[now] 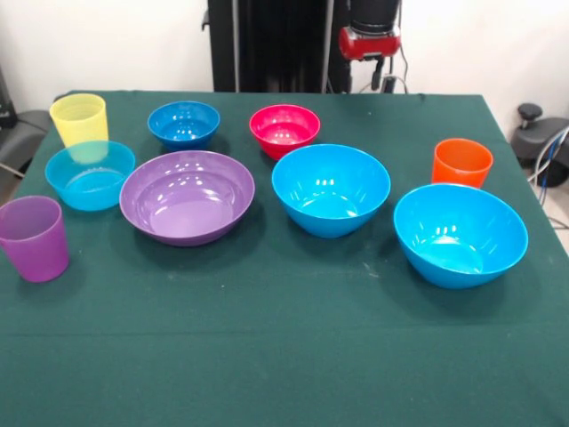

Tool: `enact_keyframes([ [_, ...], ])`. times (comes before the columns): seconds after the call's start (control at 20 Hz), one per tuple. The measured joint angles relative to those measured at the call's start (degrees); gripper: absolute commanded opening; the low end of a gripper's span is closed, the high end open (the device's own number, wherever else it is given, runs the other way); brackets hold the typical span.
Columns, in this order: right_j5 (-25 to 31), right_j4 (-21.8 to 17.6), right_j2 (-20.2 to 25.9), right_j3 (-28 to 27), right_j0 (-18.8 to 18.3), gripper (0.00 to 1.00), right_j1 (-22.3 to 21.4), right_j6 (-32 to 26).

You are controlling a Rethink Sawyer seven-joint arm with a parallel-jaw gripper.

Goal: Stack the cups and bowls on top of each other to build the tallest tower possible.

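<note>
Fingers unreadable as open or closed, the gripper (380, 78) is hanging beyond the tabletop (284, 356), where cups (462, 162) and bowls (331, 189) are sitting apart, unstacked, likely needing a wide base first.

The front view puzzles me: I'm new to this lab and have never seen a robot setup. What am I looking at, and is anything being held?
There is one picture, taken from across the table and facing the machine. The black column with the red part at the top edge belongs to a robot arm; its gripper is partly visible, and nothing is seen being held. On the green tablecloth stand separate plastic pieces, none stacked yet: a translucent yellow cup, a translucent purple cup, an opaque orange cup, a small dark blue bowl, a small magenta bowl, a pale blue translucent bowl, a wide purple bowl and two large bright blue bowls.
</note>
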Motion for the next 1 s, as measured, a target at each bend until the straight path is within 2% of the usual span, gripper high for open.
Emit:
enact_keyframes([
  [0.6, 0.1, 0.8, -0.5, 0.0, 1.0, 1.00, -0.7, 1.3],
  [1.0, 3.8, -3.5, 0.7, -1.2, -4.5, 1.00, -0.5, 1.3],
])
